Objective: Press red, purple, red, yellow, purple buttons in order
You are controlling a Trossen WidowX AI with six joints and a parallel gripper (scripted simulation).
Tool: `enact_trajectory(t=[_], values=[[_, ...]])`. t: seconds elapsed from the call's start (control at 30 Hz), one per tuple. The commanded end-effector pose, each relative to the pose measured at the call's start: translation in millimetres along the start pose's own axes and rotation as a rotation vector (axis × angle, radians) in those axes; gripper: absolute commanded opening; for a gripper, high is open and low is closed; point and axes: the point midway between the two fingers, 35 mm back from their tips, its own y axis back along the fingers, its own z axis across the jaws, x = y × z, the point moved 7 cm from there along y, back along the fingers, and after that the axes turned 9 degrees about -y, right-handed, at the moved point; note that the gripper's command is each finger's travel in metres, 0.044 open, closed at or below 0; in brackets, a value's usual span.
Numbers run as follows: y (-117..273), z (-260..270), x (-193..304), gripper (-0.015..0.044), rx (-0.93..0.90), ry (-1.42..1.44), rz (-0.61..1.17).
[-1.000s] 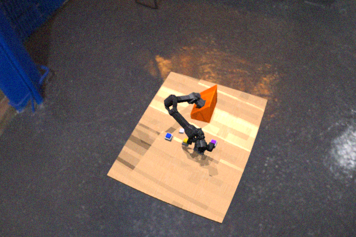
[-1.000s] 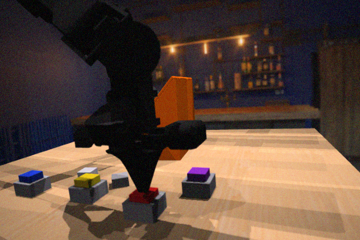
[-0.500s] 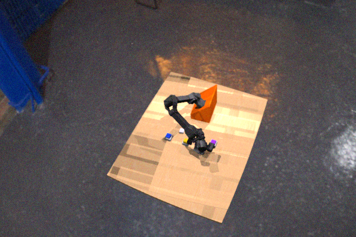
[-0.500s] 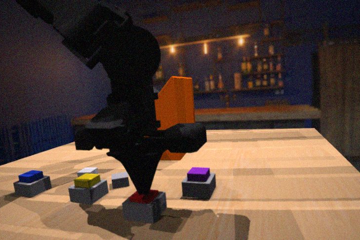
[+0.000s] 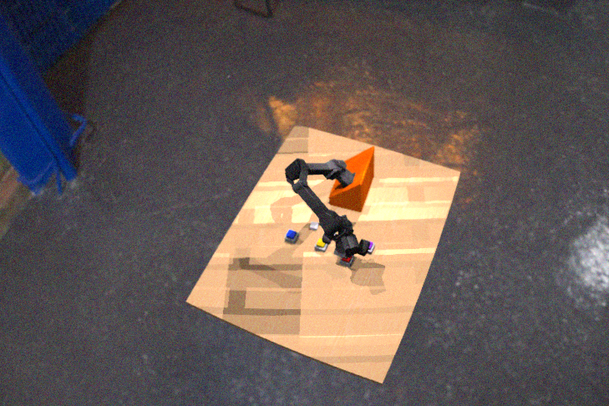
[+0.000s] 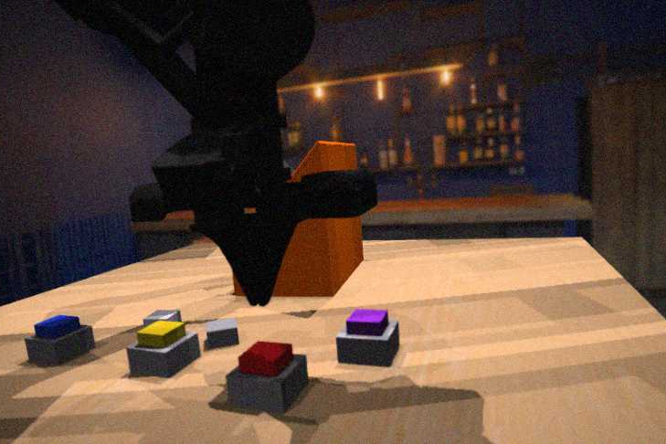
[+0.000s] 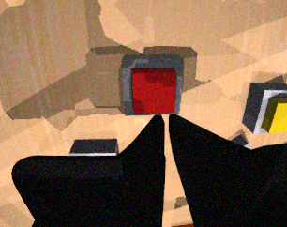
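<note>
gripper (image 6: 259,299) hangs in the air at frame centre of the exterior view, tips pointing down, clear above and behind the red button (image 6: 265,357). jaws together on nothing, only a thin slit between the fingers in the wrist view. the red cap sits raised in its grey housing at lower centre, so it looks sprung up and untouched right now.

purple button (image 6: 367,321) is just right of the red one, yellow button (image 6: 160,333) to its left, blue button (image 6: 57,326) at far left. two small grey blocks lie behind the yellow one: one grey block (image 6: 221,333) near centre, close under the tips, and another grey block (image 6: 162,315) further left. the orange wedge (image 6: 321,229) stands behind the gripper.

can't say from the layout which step in the list this is; red comes up twice.

risks from here, as i judge them:
- whichever button is next, a sideways sweep at low height could clip the near grey block, it lies near the line from the tips to yellow. lift first, then translate.
- the wide gripper body sticks out on both sides in the exterior view; coming down on purple off-centre could brush the red housing.
- buttons are close together, so a small aiming error lands on the housing rim, giving a partial press that does not bottom out.
- pressing red again out of order would break the sequence.
- in the top view the arm (image 5: 314,195) covers much of the button row, so alignment is best checked from the wrist view, where red (image 7: 154,90) sits just ahead of the tips.
</note>
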Motion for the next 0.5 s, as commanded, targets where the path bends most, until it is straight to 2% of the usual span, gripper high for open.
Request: enact_trajectory(t=[0.0,0.2,0.47], values=[[46.5,1.3,0.4,0.0020,-0.018,-0.007,-0.020],[50.7,-7.9,-0.7,0.0020,-0.019,-0.007,-0.020],[49.1,-112.5,2.4,0.0020,-0.015,-0.004,-0.019]])
